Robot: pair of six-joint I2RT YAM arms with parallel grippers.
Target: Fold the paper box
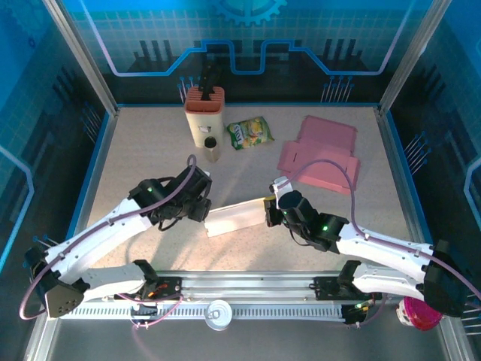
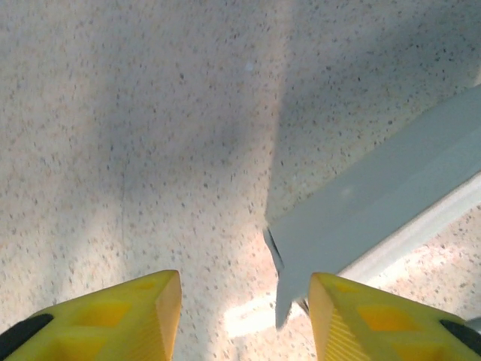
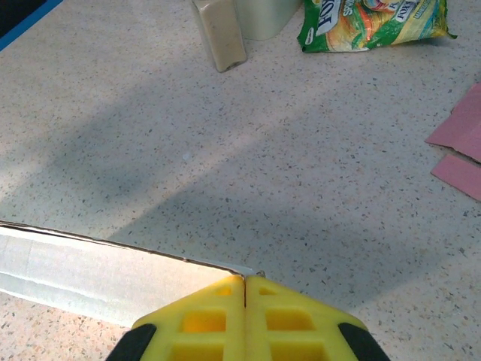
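The paper box (image 1: 234,216) is held up above the table (image 1: 135,150) in front of the beige holder (image 1: 204,113), on the side nearer the arm bases, and it reads as a long, nearly flat white strip rather than a formed carton. The right gripper (image 3: 245,280) is clenched on the strip's end farther right of the holder, a thin edge of card caught between its pressed fingers. The left gripper (image 2: 244,282) stands released, jaws apart, with the strip's other corner poking into the gap and touching neither finger. One long panel seems lifted along a crease, so I judge the folding barely begun: no walls stand, no flaps are tucked, no ends are closed. Pink sheets (image 1: 319,154) lie flat to the right of the holder, beyond a snack bag (image 1: 250,133)
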